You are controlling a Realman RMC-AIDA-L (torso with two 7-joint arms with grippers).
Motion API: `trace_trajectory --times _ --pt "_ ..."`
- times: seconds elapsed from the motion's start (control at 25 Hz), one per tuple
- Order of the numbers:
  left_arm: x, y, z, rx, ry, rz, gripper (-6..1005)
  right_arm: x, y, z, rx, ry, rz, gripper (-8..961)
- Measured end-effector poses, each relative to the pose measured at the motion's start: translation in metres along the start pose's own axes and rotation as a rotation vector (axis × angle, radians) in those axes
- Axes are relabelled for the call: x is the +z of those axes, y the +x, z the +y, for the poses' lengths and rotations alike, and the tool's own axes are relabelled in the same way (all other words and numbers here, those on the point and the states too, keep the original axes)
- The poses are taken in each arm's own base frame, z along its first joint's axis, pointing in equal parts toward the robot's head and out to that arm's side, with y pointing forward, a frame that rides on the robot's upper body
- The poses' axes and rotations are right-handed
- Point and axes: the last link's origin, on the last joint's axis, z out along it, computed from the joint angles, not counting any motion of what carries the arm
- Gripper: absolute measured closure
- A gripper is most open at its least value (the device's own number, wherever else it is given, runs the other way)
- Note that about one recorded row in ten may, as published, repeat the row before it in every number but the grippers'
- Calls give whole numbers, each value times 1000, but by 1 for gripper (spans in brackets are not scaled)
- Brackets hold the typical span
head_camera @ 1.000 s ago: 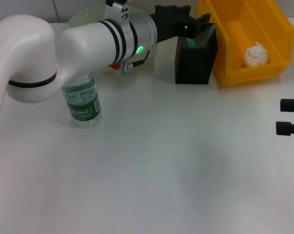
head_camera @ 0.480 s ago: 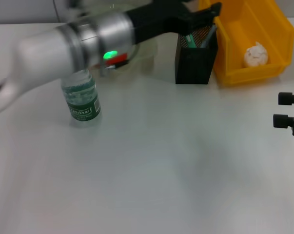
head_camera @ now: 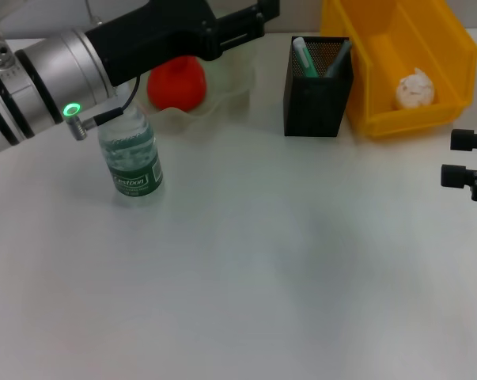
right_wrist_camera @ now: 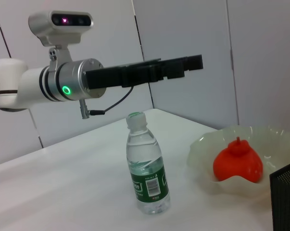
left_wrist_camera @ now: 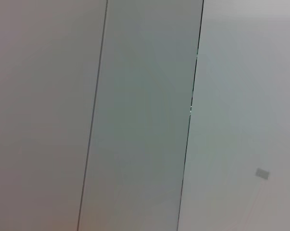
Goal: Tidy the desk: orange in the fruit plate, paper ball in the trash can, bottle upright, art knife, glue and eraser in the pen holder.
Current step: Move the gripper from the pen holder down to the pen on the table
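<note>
The orange lies in the pale-green fruit plate at the back. The bottle stands upright in front of the plate. The black mesh pen holder holds a green-and-white stick and a dark slanted tool. The eraser does not show. The paper ball lies in the yellow trash can. My left gripper is open and empty, raised above the plate, left of the holder. My right gripper is open and empty at the right edge. The right wrist view shows the bottle, orange, plate and left gripper.
The white table stretches bare in front of the objects. The left arm's white and silver forearm hangs over the back left, above the bottle. The left wrist view shows only grey wall panels.
My left gripper has lifted off the pen holder and swung back to the left and up, uncovering the orange and the plate. The right gripper has barely moved.
</note>
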Motion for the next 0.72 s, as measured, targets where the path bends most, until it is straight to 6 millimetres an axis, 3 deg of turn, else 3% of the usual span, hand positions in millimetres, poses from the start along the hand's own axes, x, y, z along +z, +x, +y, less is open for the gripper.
trace_trajectory --times 0.36,0.44,0.48,0.52,0.64,0.68,0.72 --pt "-8 -3 6 48 -76 -40 188 2 -3 -2 -8 0 -4 348" --pt "-21 0 7 52 -122 -19 189 5 -7 -4 -23 5 -6 348" --pt "-39 3 10 63 -178 -3 189 6 -10 -6 -34 7 -4 348" --pt "-39 3 10 63 -178 -3 189 9 -15 -7 -50 7 3 348" --pt "-72 5 15 79 -252 -2 190 20 -35 -11 -117 3 46 348" --pt "-96 2 17 80 -276 -10 190 31 -55 -13 -170 8 106 348" --pt "-96 2 17 80 -276 -10 190 31 -55 -13 -170 8 106 348"
